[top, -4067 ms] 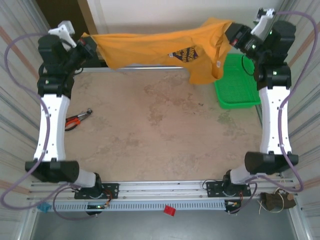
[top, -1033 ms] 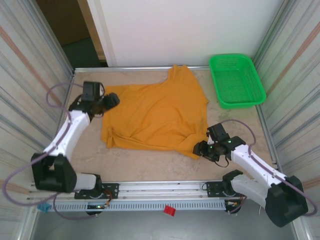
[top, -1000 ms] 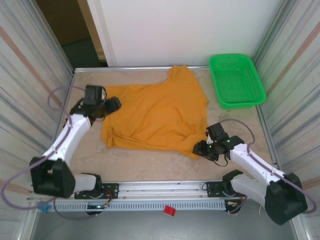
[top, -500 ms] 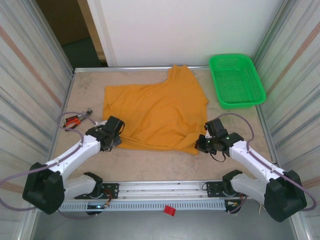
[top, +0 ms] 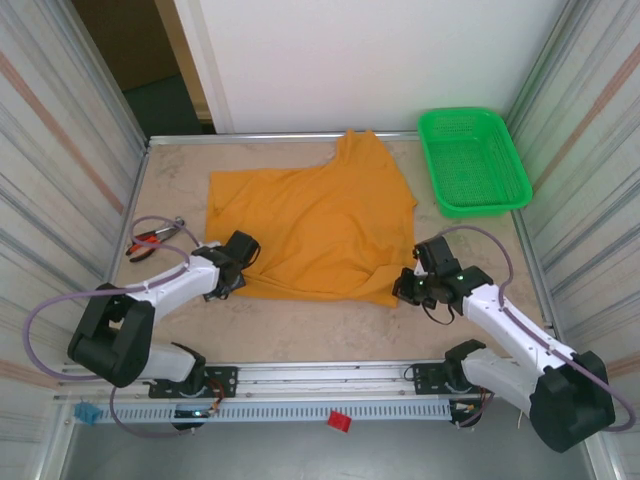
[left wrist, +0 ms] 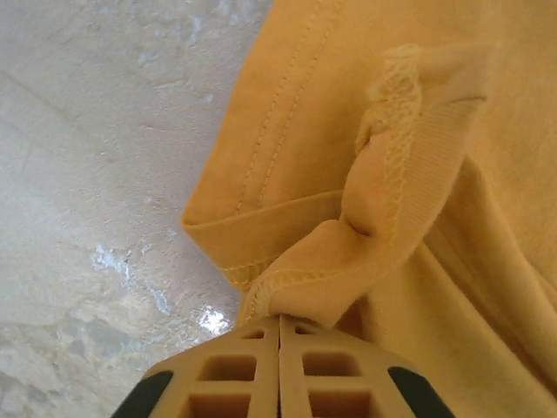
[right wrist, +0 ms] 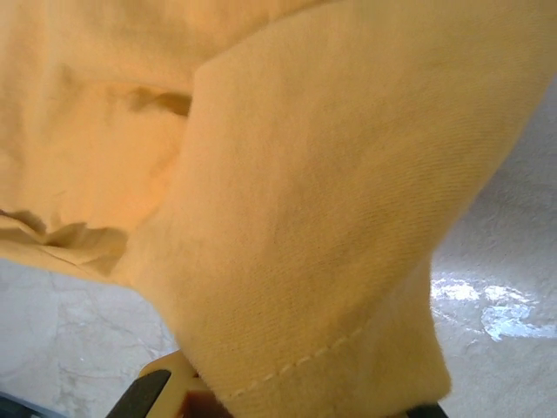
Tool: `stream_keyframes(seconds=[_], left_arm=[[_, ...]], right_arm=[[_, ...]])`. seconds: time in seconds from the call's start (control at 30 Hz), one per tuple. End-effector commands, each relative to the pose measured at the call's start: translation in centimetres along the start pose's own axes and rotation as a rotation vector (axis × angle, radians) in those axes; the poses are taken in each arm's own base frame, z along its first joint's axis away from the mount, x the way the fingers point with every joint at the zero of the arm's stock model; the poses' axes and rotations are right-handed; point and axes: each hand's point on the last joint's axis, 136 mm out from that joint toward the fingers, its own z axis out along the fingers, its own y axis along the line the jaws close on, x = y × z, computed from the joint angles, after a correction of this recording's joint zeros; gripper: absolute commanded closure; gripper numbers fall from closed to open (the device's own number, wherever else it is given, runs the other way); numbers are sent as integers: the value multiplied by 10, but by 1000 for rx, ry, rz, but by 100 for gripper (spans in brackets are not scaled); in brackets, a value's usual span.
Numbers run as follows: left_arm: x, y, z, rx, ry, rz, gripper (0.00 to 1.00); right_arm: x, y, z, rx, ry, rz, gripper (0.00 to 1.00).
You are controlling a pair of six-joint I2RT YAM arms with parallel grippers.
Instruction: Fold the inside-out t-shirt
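My left gripper point(left wrist: 279, 341) pinches a hem fold of the inside-out t-shirt point(top: 310, 225), which spreads ahead of it, with bare table point(left wrist: 87, 131) to its left. The shirt's other near corner drapes over my right gripper point(top: 404, 291), which is shut on the cloth.

T-shirt point(top: 310, 225) is matt knit cloth w/ stitched hems. Table point(top: 330, 320): mottled stone look, glossy spots. Basket point(top: 473, 160): green plastic mesh. My left claw point(left wrist: 278, 324) has gridded plastic pads point(left wrist: 222, 379).

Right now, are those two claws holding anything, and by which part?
Both hold the t-shirt: the left gripper pinches a bunched seam at its near left edge, the right gripper its near right corner.
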Motion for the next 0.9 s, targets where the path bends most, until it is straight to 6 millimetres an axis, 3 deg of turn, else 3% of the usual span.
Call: stream_keyframes(seconds=[0.0, 0.23, 0.33, 0.4, 0.47, 0.6, 0.87], left_arm=[[-19, 7, -18, -10, -71, -6, 100], [-57, 18, -66, 206, -127, -69, 100], [-68, 25, -79, 276, -136, -95, 100], [-68, 15, -83, 333, -128, -55, 100], [-59, 1, -82, 367, -98, -4, 98], [-26, -32, -78, 367, -100, 139, 72], [28, -54, -58, 263, -112, 184, 60]], right_arm=[[-24, 12, -22, -42, -79, 9, 100], [-83, 3, -70, -58, -247, 122, 100], [-93, -1, -79, -64, -269, 141, 100], [-92, 0, -77, -73, -251, 137, 100], [-88, 0, -72, -83, -230, 140, 100], [-78, -7, -62, -79, -209, 156, 100], [-73, -12, -55, -63, -193, 156, 100]])
